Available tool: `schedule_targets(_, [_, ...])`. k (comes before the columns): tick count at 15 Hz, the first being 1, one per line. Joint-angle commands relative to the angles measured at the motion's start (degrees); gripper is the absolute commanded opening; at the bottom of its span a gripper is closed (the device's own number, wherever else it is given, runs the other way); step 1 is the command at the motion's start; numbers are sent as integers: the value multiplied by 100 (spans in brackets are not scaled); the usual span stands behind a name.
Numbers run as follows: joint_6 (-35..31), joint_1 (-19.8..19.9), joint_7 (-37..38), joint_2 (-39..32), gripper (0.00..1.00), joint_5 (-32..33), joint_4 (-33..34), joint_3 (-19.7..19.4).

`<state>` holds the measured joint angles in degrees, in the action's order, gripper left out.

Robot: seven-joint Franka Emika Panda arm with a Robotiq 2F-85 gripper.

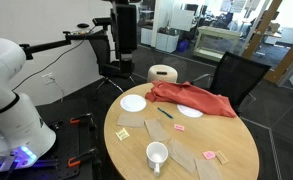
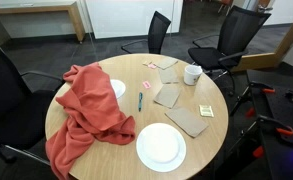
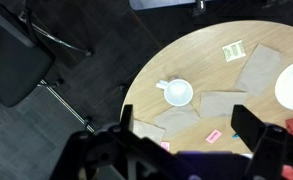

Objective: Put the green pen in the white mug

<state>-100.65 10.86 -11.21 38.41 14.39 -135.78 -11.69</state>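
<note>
Nearest the wrist camera, my gripper (image 3: 188,128) hangs high above the round wooden table (image 3: 186,60), its two dark fingers (image 3: 251,125) spread wide and holding nothing. At 12 o'clock from the fingers stands the plain white cylindrical mug (image 3: 178,92), upright and apparently empty, its handle pointing to 9 o'clock. The thin dark green pen shows only partly in the wrist view. In both exterior views it lies flat on bare wood near the table's middle (image 1: 165,112), at 12 o'clock from the mug (image 2: 192,73) in the first and 8 o'clock in the second, and near the edge of the crumpled red cloth (image 2: 86,110). The step in hand appears to be the approach. I should centre over the pen (image 2: 141,100), turn the jaws square across its shaft and descend until the pads almost graze the wood. I should close near mid-length so that it lifts level, keeping clear of the cloth. No brand or label is legible; marks on the small paper packets (image 3: 233,50) are too small to read.
</note>
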Motion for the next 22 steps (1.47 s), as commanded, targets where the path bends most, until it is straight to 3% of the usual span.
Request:
schedule_targets(1, [22, -43, 19, 1, 100, 17, 18, -28])
schedule_targets(9, [-74, -119, 122, -142, 100, -46, 71, 49])
schedule_targets(22, [-1199, -918, 1472, -1599, 100, -965, 138, 1085])
